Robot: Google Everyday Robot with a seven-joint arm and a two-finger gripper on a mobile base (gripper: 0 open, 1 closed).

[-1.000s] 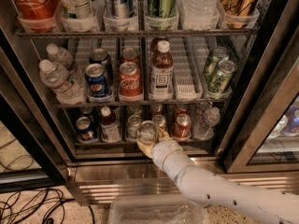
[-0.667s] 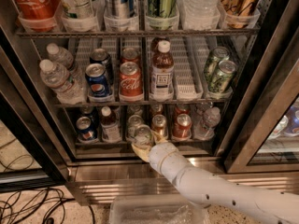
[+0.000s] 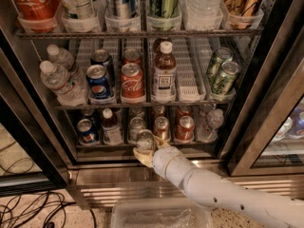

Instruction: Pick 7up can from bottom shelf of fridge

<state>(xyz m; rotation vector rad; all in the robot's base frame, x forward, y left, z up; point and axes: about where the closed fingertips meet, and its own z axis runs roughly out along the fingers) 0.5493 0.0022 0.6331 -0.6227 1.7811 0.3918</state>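
- Large dark-framed glass-door fridge (image 3: 266,103) fills the view.
- Dark wire bottom shelf (image 3: 104,147) lies toward 6 o'clock.
- White-armed gripper (image 3: 148,148) at its front edge, fingers (image 3: 141,156) clamped on the can.
- Small silver-topped 7up can (image 3: 145,139), 12 o'clock of the gripper.

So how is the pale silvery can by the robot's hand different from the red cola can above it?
The pale silvery 7up can is held just in front of the bottom shelf, right at the gripper; the red cola can stands one rack higher, untouched. The 7up can is pale, the cola can red. Both are silver-topped cans.
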